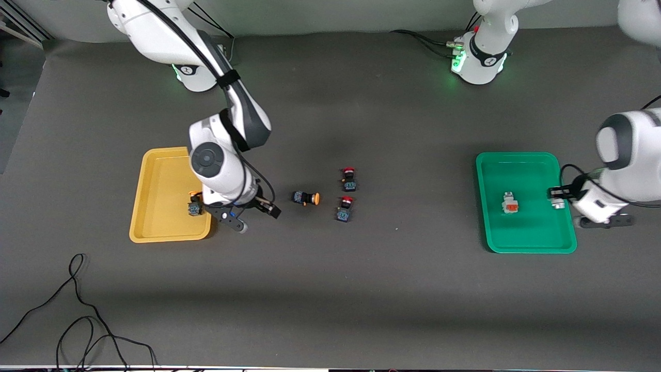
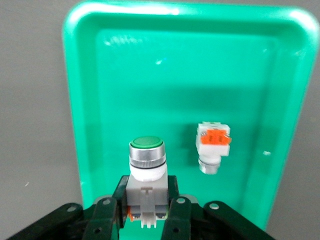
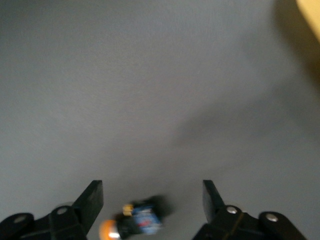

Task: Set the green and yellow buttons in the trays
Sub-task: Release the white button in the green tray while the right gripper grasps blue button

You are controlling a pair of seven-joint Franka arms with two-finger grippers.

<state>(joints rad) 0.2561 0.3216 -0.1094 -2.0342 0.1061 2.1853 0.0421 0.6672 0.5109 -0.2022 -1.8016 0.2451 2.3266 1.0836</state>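
Green tray (image 1: 532, 243) under left pincer (image 2: 149, 212) gripping green-capped, silver-bodied button (image 2: 146, 165); right pincer (image 3: 152, 197) wide.

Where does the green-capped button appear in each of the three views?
Front view: green-capped button in the left gripper, over the green tray.
Left wrist view: same button, held over the tray.
Right wrist view: not in it.
Shared landmark: the green tray.

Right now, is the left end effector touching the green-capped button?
Touching. In the left wrist view, both fingers of the left end effector press on the grey body of the green-capped button, holding it over the green tray.
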